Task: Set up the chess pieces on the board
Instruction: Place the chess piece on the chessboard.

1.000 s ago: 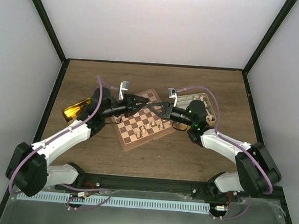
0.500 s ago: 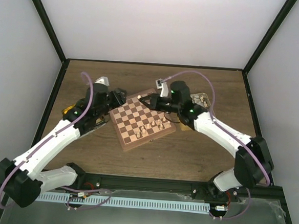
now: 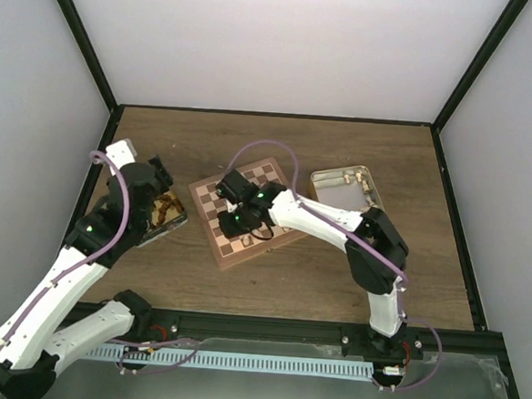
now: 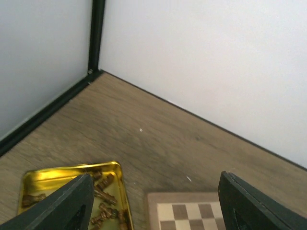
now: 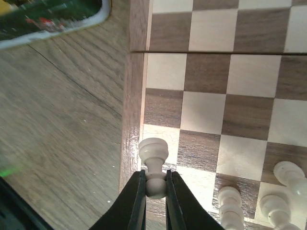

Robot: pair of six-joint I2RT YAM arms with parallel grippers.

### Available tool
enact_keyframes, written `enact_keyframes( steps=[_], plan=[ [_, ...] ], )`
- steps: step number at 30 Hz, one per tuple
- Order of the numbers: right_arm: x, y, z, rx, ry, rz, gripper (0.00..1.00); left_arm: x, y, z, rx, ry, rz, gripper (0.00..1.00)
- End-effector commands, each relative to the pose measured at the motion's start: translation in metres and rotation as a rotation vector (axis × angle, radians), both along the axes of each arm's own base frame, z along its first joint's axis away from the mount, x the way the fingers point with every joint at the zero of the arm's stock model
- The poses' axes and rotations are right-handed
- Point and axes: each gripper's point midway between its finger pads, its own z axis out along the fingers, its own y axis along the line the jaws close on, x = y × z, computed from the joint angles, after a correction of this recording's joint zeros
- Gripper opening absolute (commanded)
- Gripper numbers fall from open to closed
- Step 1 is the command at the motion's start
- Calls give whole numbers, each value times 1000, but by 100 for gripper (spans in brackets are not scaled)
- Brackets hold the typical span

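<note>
Plainly early in the job. Pinched in the right gripper (image 5: 155,181): a small pale cream turned-wood pawn (image 5: 153,151), fingers closed on its waist just under the round head. Base in plain view beyond the fingertips, still hanging above the wood. Placed over a light square in the outermost row of the square wooden chessboard of dark-brown and light-tan checks (image 5: 206,110), right beside the reddish-brown rim. Near it along the adjoining front edge, a few more pale cream chessmen (image 5: 230,203), upright on their squares.

Spread wide and holding nothing, the left gripper (image 4: 156,191), hanging off the board's left side above a shiny gold rectangular metal tin (image 4: 67,171). Inside that tin, a loose heap of small dark brown chessmen (image 4: 103,184), lying any which way. Beyond the board's right corner, a silver rectangular metal tin (image 3: 339,195) with a few pale bits at its far end, too small to name.

Done so far, by the look of it: only a handful of pale men on one edge, plus the pawn in hand. Left to do: the rest of the pale side, and seemingly the whole dark side, with no dark man visible on any open square, though part of the board is hidden under the right arm from above.
</note>
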Motion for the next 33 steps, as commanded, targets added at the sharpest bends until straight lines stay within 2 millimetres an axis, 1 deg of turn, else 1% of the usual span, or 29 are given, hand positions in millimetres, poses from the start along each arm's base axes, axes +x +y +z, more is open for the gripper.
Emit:
enact_keyframes(
  steps=[1, 7, 12, 19, 25, 31, 33],
  plan=[
    [1, -5, -1, -139, -45, 39, 1, -18, 31, 30, 57, -84, 119, 73],
    [-9, 12, -17, -209, -26, 110, 1, -42, 55, 46, 27, -173, 203, 73],
    [-13, 12, -28, -273, -18, 131, 2, -50, 62, 56, 20, -212, 216, 73],
    [-17, 12, -31, -303, -12, 156, 3, -51, 62, 54, 21, -212, 216, 73],
    [-20, 14, -39, -318, 8, 192, 7, -49, 60, 52, 23, -205, 206, 73],
    [-22, 19, -36, -306, 9, 212, 8, -46, 57, 50, 26, -195, 194, 73],
    [-24, 19, -36, -305, 16, 221, 10, -45, 56, 49, 26, -194, 192, 73]
  ],
)
